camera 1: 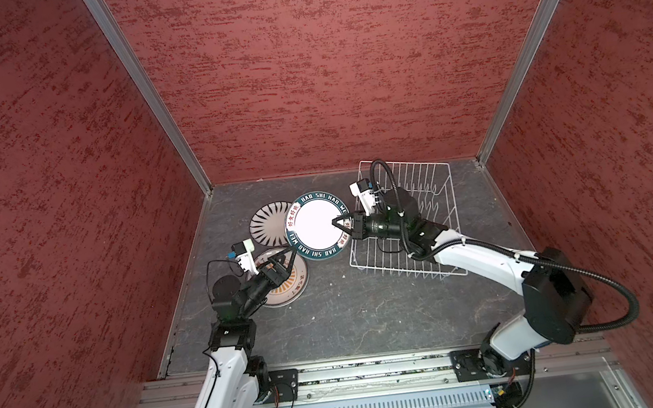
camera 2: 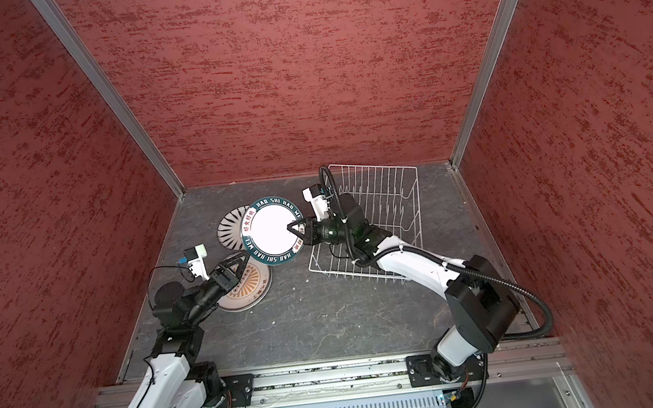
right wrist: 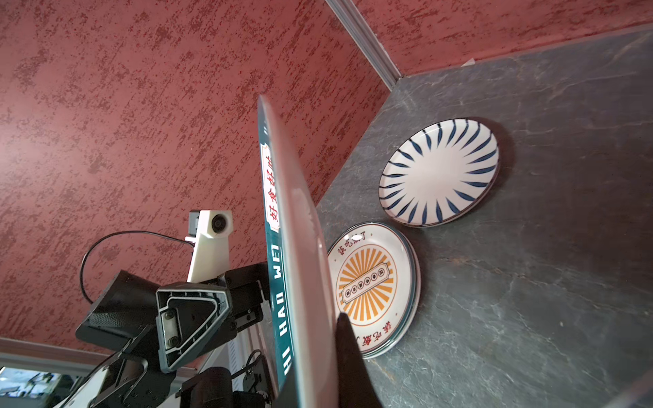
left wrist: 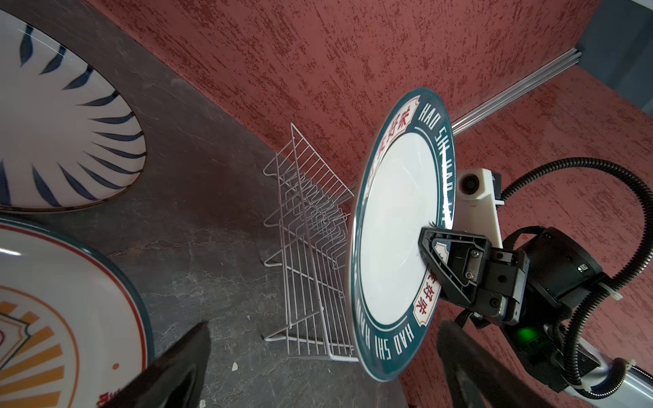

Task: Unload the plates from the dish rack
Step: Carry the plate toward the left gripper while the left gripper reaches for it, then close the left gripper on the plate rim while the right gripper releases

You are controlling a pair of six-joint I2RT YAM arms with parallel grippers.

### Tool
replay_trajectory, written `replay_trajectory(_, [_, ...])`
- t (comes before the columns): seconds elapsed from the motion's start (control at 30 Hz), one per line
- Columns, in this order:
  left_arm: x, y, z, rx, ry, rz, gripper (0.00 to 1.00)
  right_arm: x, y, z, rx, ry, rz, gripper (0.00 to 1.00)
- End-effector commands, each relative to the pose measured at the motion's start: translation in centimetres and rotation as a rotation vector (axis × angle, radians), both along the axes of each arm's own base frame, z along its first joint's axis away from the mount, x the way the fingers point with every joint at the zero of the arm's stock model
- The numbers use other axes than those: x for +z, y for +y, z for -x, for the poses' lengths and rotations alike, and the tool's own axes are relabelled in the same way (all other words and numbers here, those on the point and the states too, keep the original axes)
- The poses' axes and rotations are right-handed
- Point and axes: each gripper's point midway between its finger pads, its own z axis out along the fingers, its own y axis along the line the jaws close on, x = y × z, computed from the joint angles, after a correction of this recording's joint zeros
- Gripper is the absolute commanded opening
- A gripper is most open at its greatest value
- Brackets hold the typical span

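Right hand (camera 1: 335, 223) is clamped on the rim of the round white plate with the dark teal lettered rim (camera 1: 314, 225), one finger on the face and one on the back. It grips at the edge, so the opposite rim stays free. The plate is in the air, face toward the top camera, between the white wire dish rack (camera 1: 427, 185) and the plates already laid down. We can't call its exact tilt.

Left hand (camera 1: 290, 257) has its fingers spread wide and holds nothing. It points at the plate's free rim. In the left wrist view the rim sits about between the fingers (left wrist: 176, 371), with no contact that we can see. We read this as a handover setup, since the drop-off side is the left arm's.

The rack shows no plates in any view, so we take this one as the last.

On the grey stone-look desk (camera 1: 370, 313) the white plate with dark radial stripes (camera 1: 266, 224) lies flat, face up. The white plate with the orange sunburst (camera 1: 288, 289) lies under the left hand. In the right wrist view the sunburst plate shows doubled rims, probably a stacked pair.
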Motion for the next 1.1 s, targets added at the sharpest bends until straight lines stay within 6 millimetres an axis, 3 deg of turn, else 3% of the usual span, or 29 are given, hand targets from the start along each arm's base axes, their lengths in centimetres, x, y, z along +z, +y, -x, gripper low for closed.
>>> replay_trajectory(0.0, [2.2,-0.1,-0.3,-0.006,-0.086,0.016,1.0,1.9,0.4,0.6,0.052,-0.036,-0.08,0.0])
replay_trajectory(0.13, [2.9,-0.5,-0.7,-0.036,-0.129,0.048,0.96,0.9,0.6,0.6,0.058,-0.001,-0.078,0.0])
replay_trajectory(0.3, [3.1,-1.6,-1.4,-0.114,-0.112,0.06,0.77,0.2,0.8,0.5,0.065,0.023,-0.08,0.0])
replay_trajectory(0.5, [3.0,-1.4,-1.7,-0.097,-0.112,0.075,0.43,0.0,1.3,0.2,0.075,0.045,-0.106,0.0])
replay_trajectory(0.67, [2.8,-1.0,-1.6,-0.063,-0.102,0.058,0.01,-0.3,1.7,0.4,0.105,0.055,-0.105,0.0])
replay_trajectory(0.73, [2.6,-0.8,-1.5,-0.046,-0.102,0.05,0.0,-0.4,1.8,0.4,0.114,0.054,-0.102,0.01])
replay_trajectory(0.83, [2.6,-0.3,-1.3,-0.02,-0.103,0.046,0.0,-0.2,1.9,0.7,0.132,0.045,-0.106,0.1])
replay_trajectory(0.93, [2.1,0.3,-1.4,0.016,-0.083,0.046,0.0,0.0,2.1,0.9,0.155,0.04,-0.115,0.33])
replay_trajectory(1.07, [1.6,1.6,-1.6,0.091,-0.051,0.046,0.0,-0.1,2.2,0.8,0.157,0.036,-0.109,0.51])
